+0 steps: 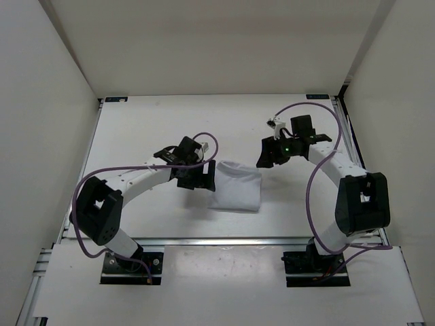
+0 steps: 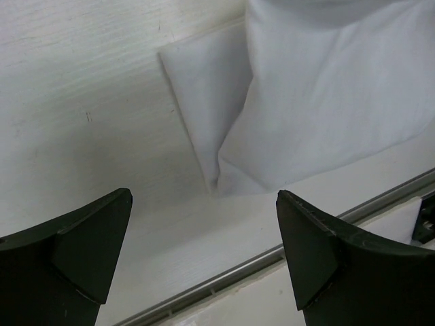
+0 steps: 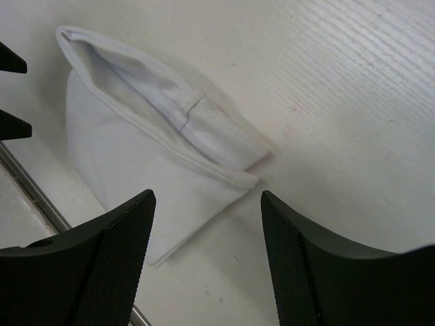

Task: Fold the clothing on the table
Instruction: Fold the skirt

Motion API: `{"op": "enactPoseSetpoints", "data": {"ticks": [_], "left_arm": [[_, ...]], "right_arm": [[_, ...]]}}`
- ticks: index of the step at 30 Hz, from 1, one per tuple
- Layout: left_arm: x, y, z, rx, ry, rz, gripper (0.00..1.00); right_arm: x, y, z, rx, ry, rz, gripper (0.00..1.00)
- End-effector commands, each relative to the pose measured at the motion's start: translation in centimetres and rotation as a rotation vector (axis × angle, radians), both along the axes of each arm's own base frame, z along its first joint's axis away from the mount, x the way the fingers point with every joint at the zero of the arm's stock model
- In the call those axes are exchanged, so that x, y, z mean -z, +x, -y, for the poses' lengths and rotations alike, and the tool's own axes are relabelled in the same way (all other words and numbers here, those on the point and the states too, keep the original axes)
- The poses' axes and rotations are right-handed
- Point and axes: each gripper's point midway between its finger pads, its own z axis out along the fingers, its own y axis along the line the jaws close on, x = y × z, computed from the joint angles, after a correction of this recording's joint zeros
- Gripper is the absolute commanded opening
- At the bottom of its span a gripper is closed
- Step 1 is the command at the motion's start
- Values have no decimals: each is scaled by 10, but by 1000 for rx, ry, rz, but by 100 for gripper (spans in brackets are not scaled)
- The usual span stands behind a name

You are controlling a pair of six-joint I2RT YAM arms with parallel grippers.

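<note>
1. The clothing [image 1: 236, 185] lies as a folded white bundle on the worktop [image 1: 149, 129], between the two hands and close to the metal rail [image 1: 224, 239]
2. The left hand [image 1: 202, 178] is at its left edge, spread wide, holding nothing
3. The right hand [image 1: 267, 157] hangs near its far right corner, also spread apart, with nothing in it
4. Risk, in my judgement: the layers are thin and loose, so a closing hand may pinch only the upper layer and pull the fold open
5. A push toward the rail may slide it off the worktop
</note>
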Motion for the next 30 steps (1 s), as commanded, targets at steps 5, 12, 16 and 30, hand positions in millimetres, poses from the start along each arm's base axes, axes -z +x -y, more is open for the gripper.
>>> {"op": "enactPoseSetpoints", "data": {"ticks": [5,12,16,30], "left_arm": [[-8,20,8,31,-15,136,99],[-25,41,42,29,-137,208,99],[-24,44,58,49,-192,216,98],[-2,47,76,41,-257,155,79]], "right_arm": [[-15,-11,9,-21,20,51,69],[-7,-26,18,-21,0,28,69],[-6,-26,25,1,2,20,69],[-8,-18,46,62,-14,29,68]]}}
